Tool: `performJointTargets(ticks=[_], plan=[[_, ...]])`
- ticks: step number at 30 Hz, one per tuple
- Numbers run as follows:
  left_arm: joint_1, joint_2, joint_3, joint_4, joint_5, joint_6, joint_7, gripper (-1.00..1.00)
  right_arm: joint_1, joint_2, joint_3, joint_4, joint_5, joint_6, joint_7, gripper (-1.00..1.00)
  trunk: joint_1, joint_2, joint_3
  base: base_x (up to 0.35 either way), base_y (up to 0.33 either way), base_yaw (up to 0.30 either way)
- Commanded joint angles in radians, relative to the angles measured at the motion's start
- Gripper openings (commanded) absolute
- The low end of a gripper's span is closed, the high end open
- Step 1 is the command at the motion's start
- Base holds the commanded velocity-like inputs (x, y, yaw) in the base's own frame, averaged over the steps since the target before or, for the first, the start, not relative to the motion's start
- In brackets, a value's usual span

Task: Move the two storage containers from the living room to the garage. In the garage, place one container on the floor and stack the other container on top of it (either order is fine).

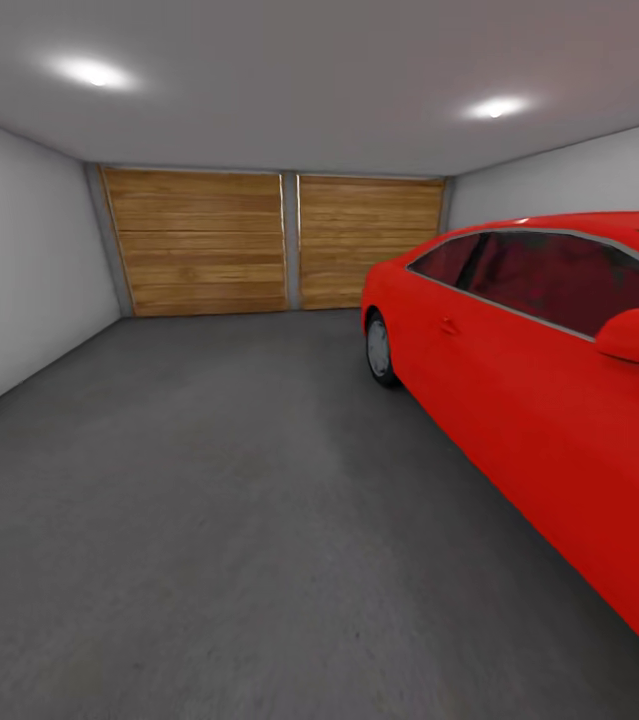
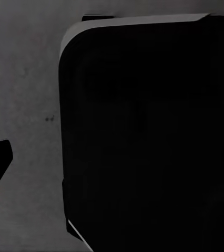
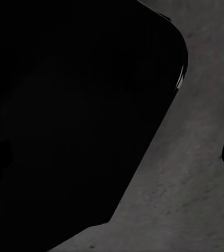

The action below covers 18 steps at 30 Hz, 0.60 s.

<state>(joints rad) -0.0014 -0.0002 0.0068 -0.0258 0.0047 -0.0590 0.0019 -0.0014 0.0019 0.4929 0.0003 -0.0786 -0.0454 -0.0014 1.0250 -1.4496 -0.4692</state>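
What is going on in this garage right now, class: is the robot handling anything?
Nothing is being handled in these views. The head camera looks across the dark grey concrete floor toward two wooden plank doors, with a shiny red car parked at the right. No orange-red storage container appears in this stretch of the garage. Both wrist cameras look down at grey floor beside a large black body, so the grippers' state cannot be told.

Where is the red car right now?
In the head view the red car is parked on the right side of the garage, on the dark grey floor, beside the right wall, with the wooden plank doors behind it at the far end.
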Motion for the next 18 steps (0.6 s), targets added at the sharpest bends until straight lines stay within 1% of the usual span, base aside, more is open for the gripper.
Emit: performJointTargets(ticks=[1,9,18], plan=[[0.000,-0.001,-0.001,0.000,0.000,-0.002,0.000,1.00,0.000,0.000,0.007,0.001,-0.009,-0.004,0.000,1.00,0.000,0.000,-0.001,0.000,0.000,0.274],[0.000,-0.001,-0.003,-0.001,0.000,-0.001,-0.007,1.00,0.000,0.002,0.007,0.001,-0.009,-0.004,0.000,1.00,0.000,0.000,-0.001,0.000,0.000,0.274],[0.000,-0.001,0.005,-0.002,0.003,-0.003,-0.004,1.00,0.000,0.003,0.006,0.001,-0.010,-0.004,0.000,1.00,0.000,0.000,-0.001,0.000,0.000,0.274]])
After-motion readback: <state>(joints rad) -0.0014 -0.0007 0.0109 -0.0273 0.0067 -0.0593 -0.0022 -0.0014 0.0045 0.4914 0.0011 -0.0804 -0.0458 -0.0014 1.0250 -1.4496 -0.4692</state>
